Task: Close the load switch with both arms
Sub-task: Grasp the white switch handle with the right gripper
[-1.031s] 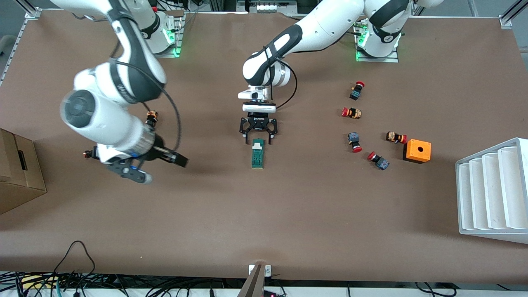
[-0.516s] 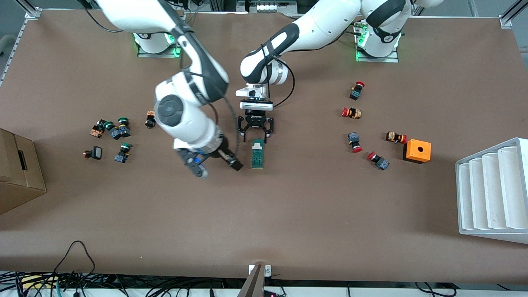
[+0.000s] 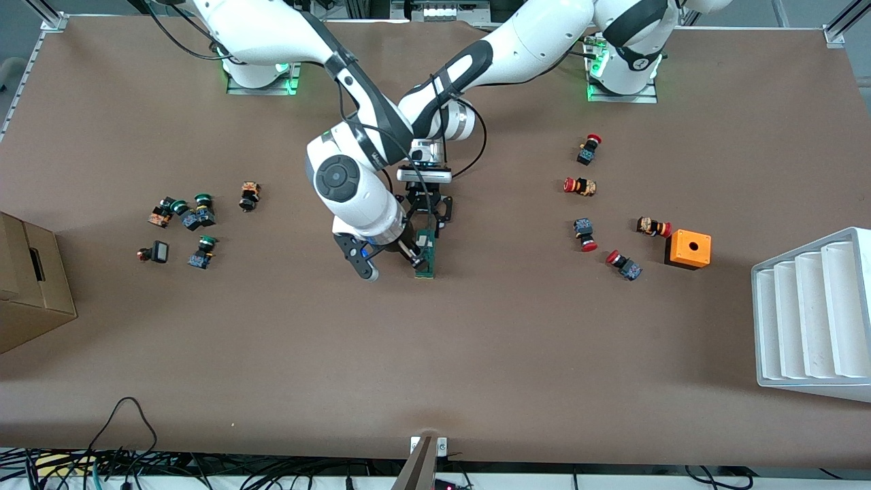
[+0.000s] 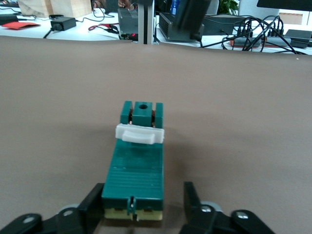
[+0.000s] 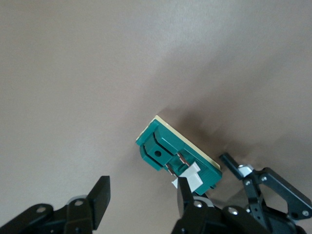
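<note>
The load switch (image 3: 426,254) lay flat near the middle of the brown surface (image 3: 476,354), its long axis running toward the front camera. In the left wrist view the load switch (image 4: 135,165) showed a dark-green body with a white cross piece (image 4: 139,134) partway along its top.

The left gripper (image 3: 427,216) was down at the end of the switch farther from the front camera. In its wrist view the left gripper (image 4: 141,207) had one finger (image 4: 90,204) on each side of that end. The jaws stood close beside the green body, partly closed; contact could not be confirmed.

The right gripper (image 3: 398,255) was still well above the surface, coming down beside the switch, on the side toward the right arm's end of the surface. In its wrist view the right gripper (image 5: 141,197) had one finger (image 5: 185,187) over the white piece of the load switch (image 5: 178,156), the other finger (image 5: 100,197) standing clear over bare surface. The jaws were parted and grasped nothing.

A group of green-capped push buttons (image 3: 184,218) lay toward the right arm's end. Red-capped push buttons (image 3: 585,204) and an orange box (image 3: 688,249) lay toward the left arm's end.
</note>
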Controlling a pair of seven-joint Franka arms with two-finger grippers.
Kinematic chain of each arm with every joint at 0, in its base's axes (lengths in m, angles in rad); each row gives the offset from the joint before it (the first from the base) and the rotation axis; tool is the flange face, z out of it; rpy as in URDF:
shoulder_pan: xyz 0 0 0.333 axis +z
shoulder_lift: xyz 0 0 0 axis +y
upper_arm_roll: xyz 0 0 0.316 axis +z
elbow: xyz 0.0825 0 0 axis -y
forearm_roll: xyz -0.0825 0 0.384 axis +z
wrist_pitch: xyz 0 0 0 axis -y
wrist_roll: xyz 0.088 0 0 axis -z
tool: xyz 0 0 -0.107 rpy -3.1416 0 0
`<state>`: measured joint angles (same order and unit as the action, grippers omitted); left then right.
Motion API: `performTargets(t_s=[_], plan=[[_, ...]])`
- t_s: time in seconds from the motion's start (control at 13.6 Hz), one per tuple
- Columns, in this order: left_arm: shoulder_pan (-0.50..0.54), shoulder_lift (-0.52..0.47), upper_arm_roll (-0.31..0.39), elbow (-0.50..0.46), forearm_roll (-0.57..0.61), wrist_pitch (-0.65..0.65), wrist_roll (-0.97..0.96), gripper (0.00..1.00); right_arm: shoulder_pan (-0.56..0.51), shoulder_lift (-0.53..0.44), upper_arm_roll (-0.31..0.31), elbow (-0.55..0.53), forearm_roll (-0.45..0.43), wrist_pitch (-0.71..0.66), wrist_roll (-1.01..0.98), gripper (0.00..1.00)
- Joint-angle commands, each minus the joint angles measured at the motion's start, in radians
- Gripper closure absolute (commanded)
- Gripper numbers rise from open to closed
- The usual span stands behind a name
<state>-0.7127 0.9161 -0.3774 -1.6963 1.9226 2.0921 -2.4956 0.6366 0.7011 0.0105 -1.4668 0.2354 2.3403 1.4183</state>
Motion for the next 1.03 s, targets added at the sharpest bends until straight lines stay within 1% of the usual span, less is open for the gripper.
performTargets(t_s=[0.0, 0.29, 0.59, 0.81, 0.96], plan=[[-0.011, 0.032, 0.009, 0.040, 0.038, 0.006, -0.031, 0.38, 0.031, 0.024, -0.014, -0.012, 0.007, 0.057, 0.060, 0.45], [-0.011, 0.033, 0.011, 0.040, 0.039, 0.006, -0.031, 0.50, 0.034, 0.020, -0.014, -0.061, 0.007, 0.057, 0.082, 0.51], [-0.011, 0.035, 0.011, 0.040, 0.039, 0.006, -0.031, 0.57, 0.034, 0.011, -0.011, -0.084, 0.004, 0.040, 0.135, 0.52], [-0.010, 0.036, 0.011, 0.038, 0.071, 0.005, -0.031, 0.58, 0.043, 0.009, -0.007, -0.095, 0.001, 0.040, 0.163, 0.52], [-0.010, 0.040, 0.011, 0.040, 0.072, 0.005, -0.032, 0.58, 0.052, 0.003, -0.007, -0.105, 0.001, 0.040, 0.174, 0.52]])
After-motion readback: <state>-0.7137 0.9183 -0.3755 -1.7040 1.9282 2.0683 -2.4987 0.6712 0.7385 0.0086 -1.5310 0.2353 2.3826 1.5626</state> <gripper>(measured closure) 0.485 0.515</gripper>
